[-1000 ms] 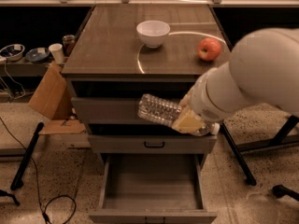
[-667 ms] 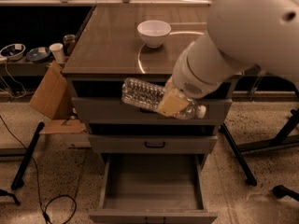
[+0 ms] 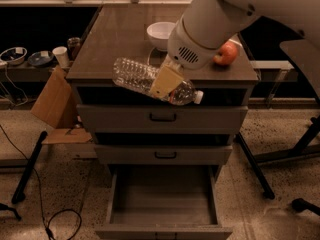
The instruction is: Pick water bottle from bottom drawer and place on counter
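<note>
The water bottle (image 3: 135, 76), clear and ribbed with a white cap, is held lying sideways in the air at the counter's front edge, cap pointing right and slightly down. My gripper (image 3: 165, 81) is shut on the water bottle near its middle, one tan finger (image 3: 164, 80) across its front. The white arm comes down from the upper right. The counter (image 3: 120, 39) is the grey cabinet's glossy brown top. The bottom drawer (image 3: 162, 199) is pulled out below, its floor bare.
A white bowl (image 3: 160, 33) and a red apple (image 3: 226, 54) stand on the counter behind the arm. Two shut drawers with black handles sit above the open one. A cardboard piece (image 3: 55, 101) leans at the left, cables on the floor, a black stand leg at right.
The arm has lifted the water bottle up and to the left, from in front of the upper drawers to the counter's front edge. The arm now hides more of the counter.
</note>
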Action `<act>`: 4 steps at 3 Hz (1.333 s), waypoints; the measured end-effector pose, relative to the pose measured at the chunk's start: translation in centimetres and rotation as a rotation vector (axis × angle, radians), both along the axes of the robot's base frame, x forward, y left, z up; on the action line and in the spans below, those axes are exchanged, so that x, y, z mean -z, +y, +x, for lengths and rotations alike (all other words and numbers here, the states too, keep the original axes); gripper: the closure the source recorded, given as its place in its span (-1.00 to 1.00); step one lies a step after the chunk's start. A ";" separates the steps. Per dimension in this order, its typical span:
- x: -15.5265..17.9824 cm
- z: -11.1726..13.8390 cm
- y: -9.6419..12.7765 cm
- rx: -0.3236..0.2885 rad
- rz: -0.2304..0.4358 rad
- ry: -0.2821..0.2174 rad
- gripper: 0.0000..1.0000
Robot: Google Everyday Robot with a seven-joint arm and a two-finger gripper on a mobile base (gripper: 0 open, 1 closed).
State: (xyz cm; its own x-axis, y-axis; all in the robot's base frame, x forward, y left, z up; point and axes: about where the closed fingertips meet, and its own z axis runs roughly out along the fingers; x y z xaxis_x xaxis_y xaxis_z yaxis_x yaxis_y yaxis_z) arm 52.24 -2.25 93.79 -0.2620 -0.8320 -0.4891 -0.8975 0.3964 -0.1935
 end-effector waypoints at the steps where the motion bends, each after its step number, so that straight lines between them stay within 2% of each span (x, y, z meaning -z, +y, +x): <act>1: 0.5 -0.4 -0.4 0.007 0.000 0.009 1.00; 2: 1.9 -0.8 -0.8 0.051 0.024 0.050 1.00; 3: 2.2 0.2 -0.5 0.110 0.038 0.080 1.00; 4: 0.5 3.2 1.3 0.188 0.065 0.081 1.00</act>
